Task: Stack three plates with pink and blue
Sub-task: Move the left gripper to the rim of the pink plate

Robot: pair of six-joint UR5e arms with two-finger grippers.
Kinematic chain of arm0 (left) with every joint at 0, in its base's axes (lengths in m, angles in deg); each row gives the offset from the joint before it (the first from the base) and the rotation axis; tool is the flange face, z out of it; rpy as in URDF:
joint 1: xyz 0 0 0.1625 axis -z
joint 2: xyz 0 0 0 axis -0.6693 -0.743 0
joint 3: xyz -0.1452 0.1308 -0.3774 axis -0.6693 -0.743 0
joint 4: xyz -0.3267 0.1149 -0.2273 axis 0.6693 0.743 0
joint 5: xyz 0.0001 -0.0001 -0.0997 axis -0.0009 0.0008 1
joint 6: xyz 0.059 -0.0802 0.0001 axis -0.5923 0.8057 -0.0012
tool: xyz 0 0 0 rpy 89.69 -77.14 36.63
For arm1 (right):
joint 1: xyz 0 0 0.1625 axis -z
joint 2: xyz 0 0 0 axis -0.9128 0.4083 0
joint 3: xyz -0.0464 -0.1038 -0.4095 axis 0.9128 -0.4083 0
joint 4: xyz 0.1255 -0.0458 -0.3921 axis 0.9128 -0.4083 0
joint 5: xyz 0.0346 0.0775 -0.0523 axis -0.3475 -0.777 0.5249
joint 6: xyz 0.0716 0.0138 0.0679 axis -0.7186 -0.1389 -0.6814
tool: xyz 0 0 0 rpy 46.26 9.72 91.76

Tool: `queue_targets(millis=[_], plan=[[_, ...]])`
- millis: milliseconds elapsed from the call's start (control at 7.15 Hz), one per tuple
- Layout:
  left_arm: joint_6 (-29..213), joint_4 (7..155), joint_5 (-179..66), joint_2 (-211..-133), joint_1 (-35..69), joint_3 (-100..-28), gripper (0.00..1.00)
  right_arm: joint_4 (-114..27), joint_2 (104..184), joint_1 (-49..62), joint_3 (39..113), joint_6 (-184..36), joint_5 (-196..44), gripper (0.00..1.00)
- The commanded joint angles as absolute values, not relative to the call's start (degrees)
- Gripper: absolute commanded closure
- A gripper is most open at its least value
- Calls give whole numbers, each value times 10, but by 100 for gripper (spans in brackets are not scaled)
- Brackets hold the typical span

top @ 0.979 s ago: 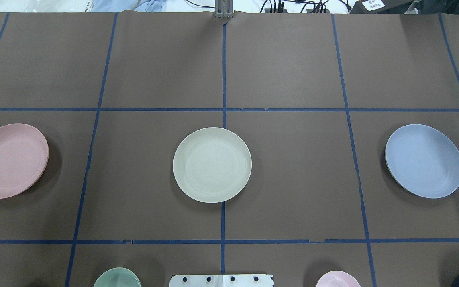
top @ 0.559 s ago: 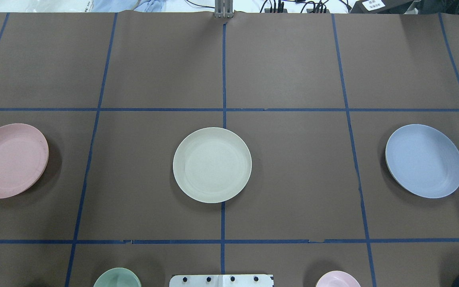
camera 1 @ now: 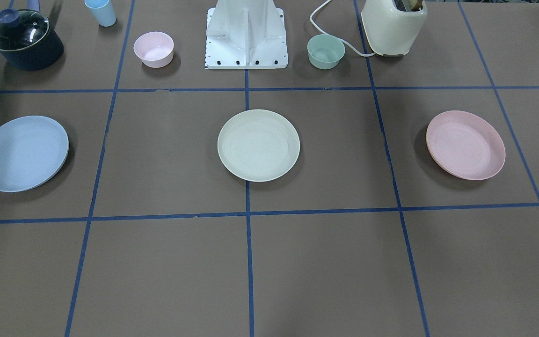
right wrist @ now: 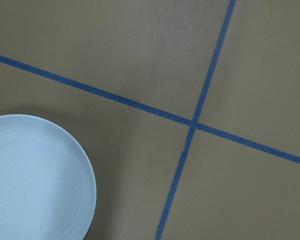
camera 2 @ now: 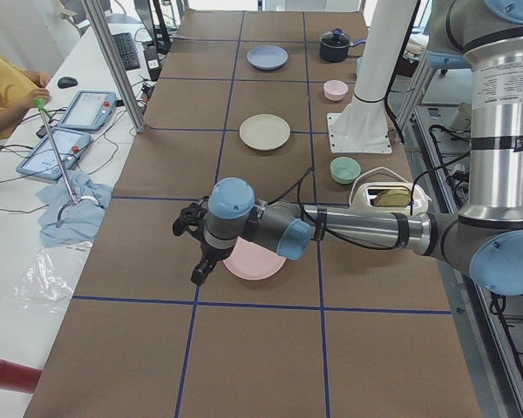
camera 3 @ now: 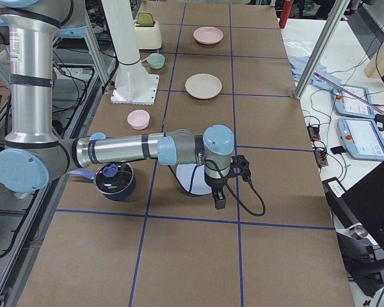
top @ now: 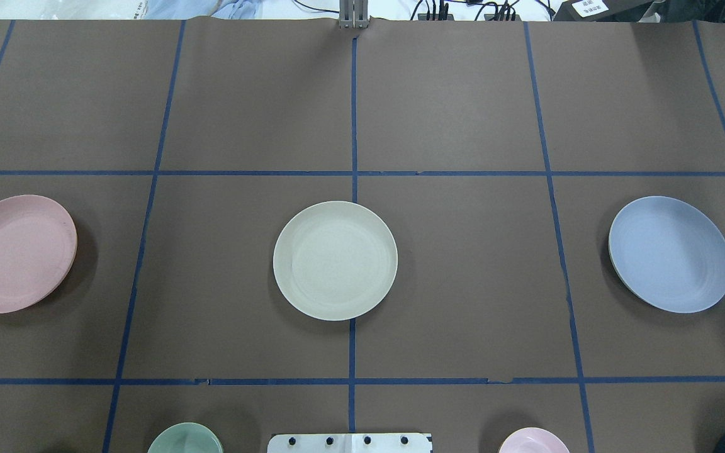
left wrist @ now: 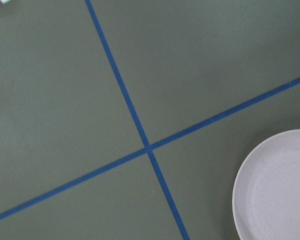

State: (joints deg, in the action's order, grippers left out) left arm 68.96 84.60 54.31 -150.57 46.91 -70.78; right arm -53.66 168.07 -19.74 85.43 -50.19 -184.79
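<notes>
Three plates lie apart in a row on the brown table: the cream-white plate in the middle, the pink plate at the left, the blue plate at the right. My left gripper hangs beside the pink plate; its wrist view shows that plate's rim. My right gripper hangs beside the blue plate, which also shows in the right wrist view. Neither gripper touches a plate. Both grippers are open.
Along the robot's side stand a dark lidded pot, a blue cup, a small pink bowl, the white robot base, a small green bowl and a cream toaster. Blue tape lines grid the table.
</notes>
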Motion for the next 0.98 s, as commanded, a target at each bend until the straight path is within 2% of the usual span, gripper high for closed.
queue_targets(millis=[0, 420, 839], plan=[[772, 980, 550, -1517, 460, -698, 0, -460, 1681, -164, 859, -619, -1862, 0], [908, 1177, 537, -1479, 300, -601, 0, -306, 1716, -111, 856, -768, -1863, 0], [981, 1368, 404, -1462, 220, -464, 0, -298, 1727, -111, 856, -767, -1863, 0]])
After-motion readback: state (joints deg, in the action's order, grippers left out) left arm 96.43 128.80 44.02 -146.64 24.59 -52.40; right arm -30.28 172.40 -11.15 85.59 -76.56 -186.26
